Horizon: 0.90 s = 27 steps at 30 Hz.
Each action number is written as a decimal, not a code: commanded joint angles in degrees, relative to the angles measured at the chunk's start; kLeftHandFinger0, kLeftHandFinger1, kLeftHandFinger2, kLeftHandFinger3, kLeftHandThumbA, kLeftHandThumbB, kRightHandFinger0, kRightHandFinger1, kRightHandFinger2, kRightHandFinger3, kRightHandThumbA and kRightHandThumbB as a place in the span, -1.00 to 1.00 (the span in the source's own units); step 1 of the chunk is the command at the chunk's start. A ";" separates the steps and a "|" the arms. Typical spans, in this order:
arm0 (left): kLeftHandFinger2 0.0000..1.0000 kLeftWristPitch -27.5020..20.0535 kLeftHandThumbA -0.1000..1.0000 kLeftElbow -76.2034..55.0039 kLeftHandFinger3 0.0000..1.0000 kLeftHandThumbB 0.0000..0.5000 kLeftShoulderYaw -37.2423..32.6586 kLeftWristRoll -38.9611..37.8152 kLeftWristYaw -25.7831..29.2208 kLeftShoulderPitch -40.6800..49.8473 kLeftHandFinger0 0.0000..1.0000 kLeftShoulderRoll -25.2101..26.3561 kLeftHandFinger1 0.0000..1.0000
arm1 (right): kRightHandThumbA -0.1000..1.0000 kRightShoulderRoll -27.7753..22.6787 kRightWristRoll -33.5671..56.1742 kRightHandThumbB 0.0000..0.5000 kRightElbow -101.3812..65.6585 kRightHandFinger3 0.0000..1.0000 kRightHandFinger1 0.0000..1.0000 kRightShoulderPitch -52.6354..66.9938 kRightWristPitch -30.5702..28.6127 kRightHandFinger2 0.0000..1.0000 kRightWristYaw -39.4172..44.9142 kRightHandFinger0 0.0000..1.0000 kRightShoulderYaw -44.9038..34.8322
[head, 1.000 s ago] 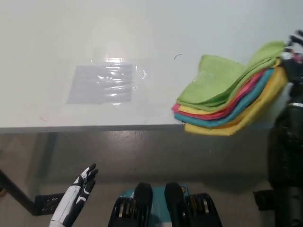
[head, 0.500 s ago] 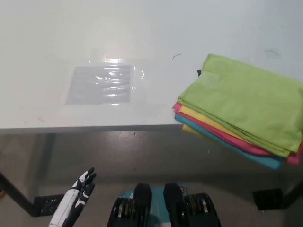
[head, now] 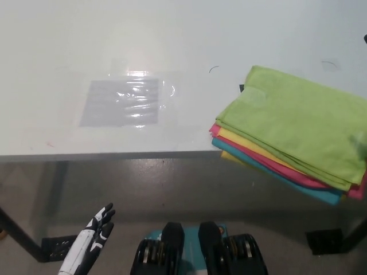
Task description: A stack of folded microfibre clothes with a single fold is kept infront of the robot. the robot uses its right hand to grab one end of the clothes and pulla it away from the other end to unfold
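Cloths (head: 292, 132) soft, flat, stacked, table (head: 172, 34) glossy

No text, label, brand, number or sign can be read anywhere in the head view. The clear plastic sheet (head: 125, 102) on the surface (head: 172, 34) shows only faint grey stripes and glare, with no letters. Two thin dark pen-like squiggles (head: 214, 69) on the surface form no legible character. The cloths (head: 292, 132) carry no visible tag or print; a small dark spot at their far edge is too small to tell. The left hand (head: 92, 238) bears black-and-white panels with no markings that can be read.
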 commanded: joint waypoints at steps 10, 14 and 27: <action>1.00 -3.05 1.00 -0.83 1.00 0.07 0.66 -2.17 0.27 -1.74 1.00 0.39 1.00 | 1.00 2.16 -12.05 -0.05 -10.61 1.00 1.00 23.33 -12.12 1.00 9.30 1.00 19.35; 1.00 -2.99 1.00 -0.37 1.00 0.07 0.50 -2.34 0.25 -2.43 1.00 0.21 1.00 | 1.00 2.71 -13.11 -0.07 -6.39 1.00 1.00 27.79 -14.32 1.00 9.20 1.00 22.07; 1.00 -3.14 1.00 -0.74 1.00 0.10 0.31 -3.60 -0.02 -1.63 1.00 0.12 1.00 | 1.00 4.95 -8.99 -0.07 11.00 1.00 1.00 36.58 -21.33 1.00 10.39 1.00 22.86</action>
